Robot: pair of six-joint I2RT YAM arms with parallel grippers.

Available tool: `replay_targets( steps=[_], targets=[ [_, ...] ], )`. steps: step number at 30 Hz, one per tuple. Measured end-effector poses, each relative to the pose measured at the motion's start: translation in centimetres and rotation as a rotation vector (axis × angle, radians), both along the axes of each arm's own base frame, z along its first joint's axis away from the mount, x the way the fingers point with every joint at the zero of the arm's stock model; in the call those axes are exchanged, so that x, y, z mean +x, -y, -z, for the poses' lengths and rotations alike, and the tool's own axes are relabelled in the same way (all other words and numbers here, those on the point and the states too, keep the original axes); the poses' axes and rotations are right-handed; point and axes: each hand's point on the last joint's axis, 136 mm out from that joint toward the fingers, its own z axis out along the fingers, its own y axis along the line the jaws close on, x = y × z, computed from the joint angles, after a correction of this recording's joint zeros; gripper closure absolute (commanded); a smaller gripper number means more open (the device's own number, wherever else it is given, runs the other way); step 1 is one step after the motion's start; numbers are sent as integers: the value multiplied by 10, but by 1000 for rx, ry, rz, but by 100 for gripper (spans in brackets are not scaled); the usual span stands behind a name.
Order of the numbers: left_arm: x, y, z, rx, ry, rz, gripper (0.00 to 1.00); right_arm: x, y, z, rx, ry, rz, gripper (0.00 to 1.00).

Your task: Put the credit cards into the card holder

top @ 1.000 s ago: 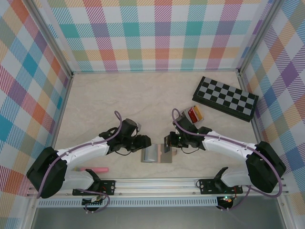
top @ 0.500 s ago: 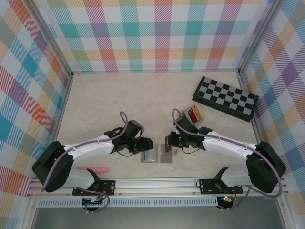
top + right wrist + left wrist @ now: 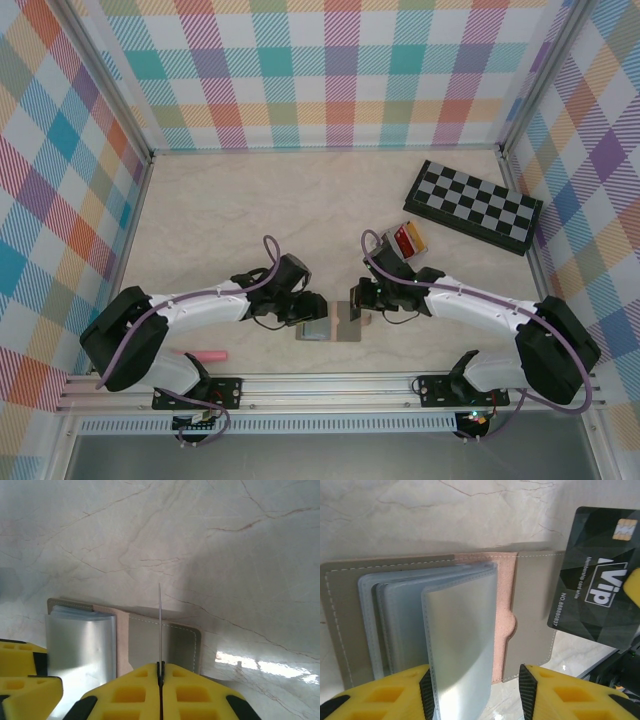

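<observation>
over the card holder [image 3: 335,332], the left claw [image 3: 314,312] has edged closer.

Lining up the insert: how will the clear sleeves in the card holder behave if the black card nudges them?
Probably floppy: the raised sleeve bows inside the left claw, so a nudge would likely fold it aside. The sleeves behind it fan loosely and may shift too. The black card in the right claw looks straight, likely stiffer.
</observation>
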Motion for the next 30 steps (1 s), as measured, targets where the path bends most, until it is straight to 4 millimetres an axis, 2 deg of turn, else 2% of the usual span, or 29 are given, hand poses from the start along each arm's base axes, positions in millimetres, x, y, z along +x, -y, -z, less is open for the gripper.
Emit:
replay_targets(
  steps=[5, 8, 14, 18, 21, 24, 26, 30],
  targets=[
    [3, 9, 0, -23, -3, 4, 49, -1, 5, -2, -13, 4, 15, 93],
    [5, 23, -5, -54, -7, 18, 47, 0, 14, -11, -24, 30, 50, 92],
    [16, 75, -30, -160, 21, 86, 44, 2, 45, -44, -35, 139, 162, 92],
    [15, 99, -18, -178, -12, 111, 44, 0, 62, -54, -45, 180, 214, 92],
    [10, 101, -9, -165, -39, 106, 40, -1, 67, -56, -49, 190, 229, 92],
    [13, 97, -19, -160, -6, 93, 35, -2, 65, -56, -41, 185, 221, 92],
    [15, 90, -37, -158, 35, 81, 35, -2, 60, -57, -19, 180, 209, 92],
    [23, 70, -86, -187, 162, 27, 33, 0, 37, -62, 65, 173, 152, 92]
  ],
)
